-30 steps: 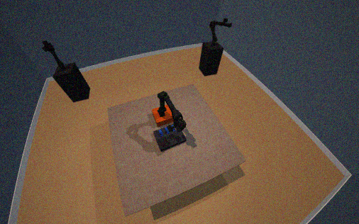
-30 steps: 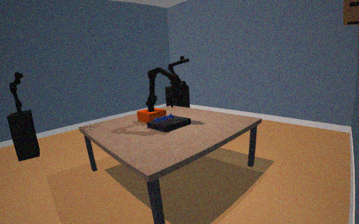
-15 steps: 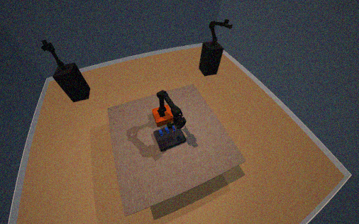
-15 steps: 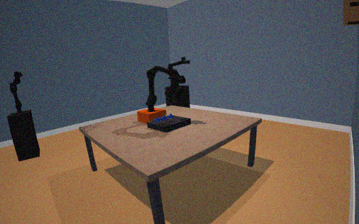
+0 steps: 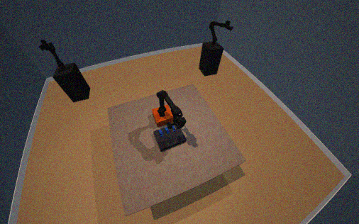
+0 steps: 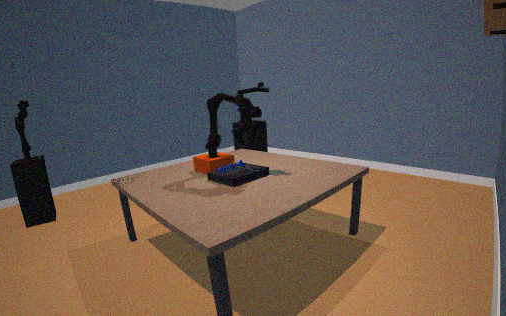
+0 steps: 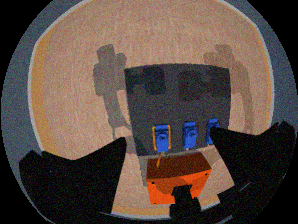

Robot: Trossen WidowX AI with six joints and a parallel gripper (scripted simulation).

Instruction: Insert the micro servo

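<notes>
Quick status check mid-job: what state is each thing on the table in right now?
Tool: open, holding nothing, raised above the deck.
Deck: flat on the table, next to the orange base.
Servos: three blue ones upright in a row along the deck's near edge; seating depth too small to judge.
Arm: bent over the deck.

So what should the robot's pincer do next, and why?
Probably just lift a little further up and away. The pincer is wide open and holding nothing, hanging above the dark deck. Three blue servos sit in a row along its near edge, so the placing looks done, though the seating is too small to check.
</notes>
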